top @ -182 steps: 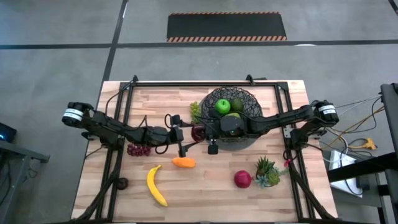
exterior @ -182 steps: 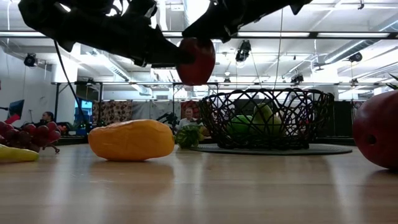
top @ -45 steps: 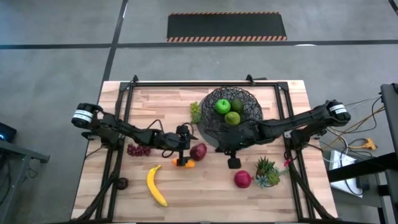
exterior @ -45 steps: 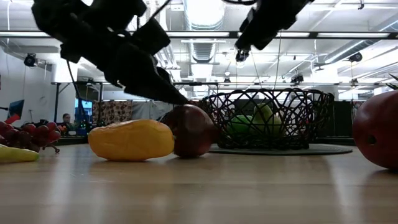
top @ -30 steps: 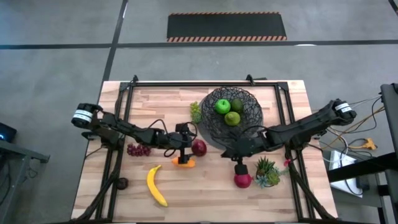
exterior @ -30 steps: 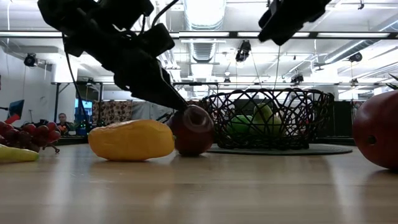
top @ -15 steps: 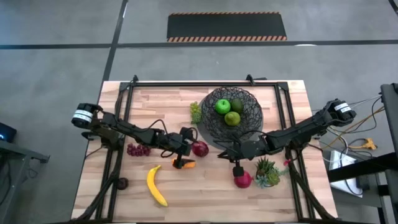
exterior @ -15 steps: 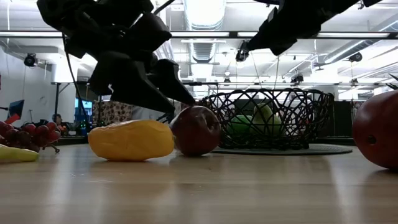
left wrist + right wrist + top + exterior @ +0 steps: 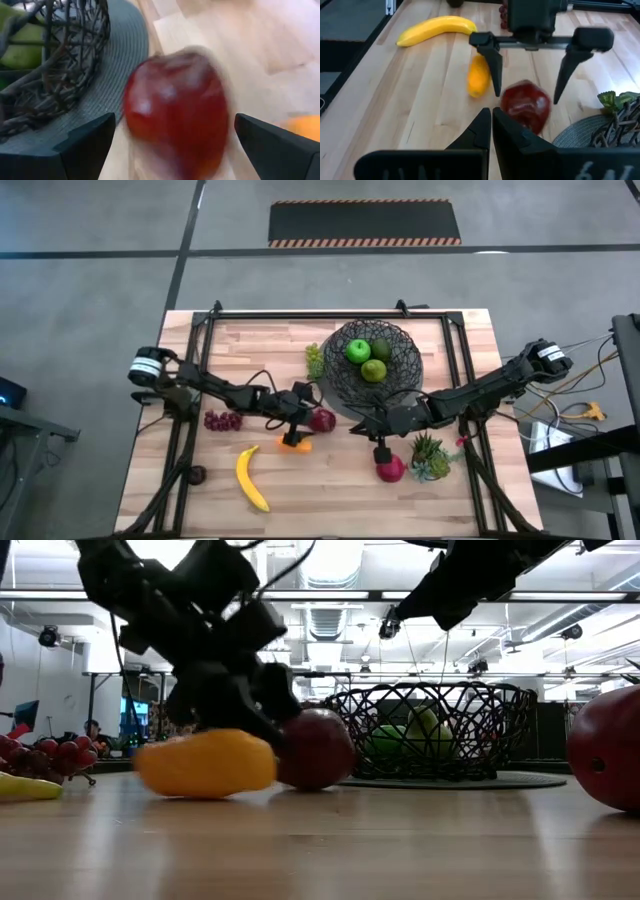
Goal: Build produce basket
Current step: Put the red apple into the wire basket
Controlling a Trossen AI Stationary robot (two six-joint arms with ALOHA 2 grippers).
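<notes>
red apple [image 9: 322,420] on the wood, touching the basket's grey base, with the orange piece [image 9: 293,443] just beside it. left gripper [image 9: 301,413] wide open around the apple, one finger each side, nothing clamped yet. best to centre the round fruit between the fingers, close slowly so it cannot squirt toward the basket [image 9: 345,385], then lift clear of the wire rim before carrying it over. worth minding the orange piece, close enough to get nudged.

right gripper [image 9: 380,450] hanging high between the basket and a second red apple [image 9: 390,468] near the potted plant [image 9: 430,456], fingers pressed together in its wrist view, empty.

already in the basket: a green apple [image 9: 357,351] and a pear-like green fruit [image 9: 376,370]. green grapes [image 9: 314,359] against the basket's far-left side, purple grapes [image 9: 223,420] and a banana [image 9: 251,477] out on the left of the table [image 9: 250,340].

pale butcher-block planks, dark frame rails along the edges, grey concrete floor with a striped black mat beyond. in the low view, a big bright hall with ceiling lights and a seated person far off.
</notes>
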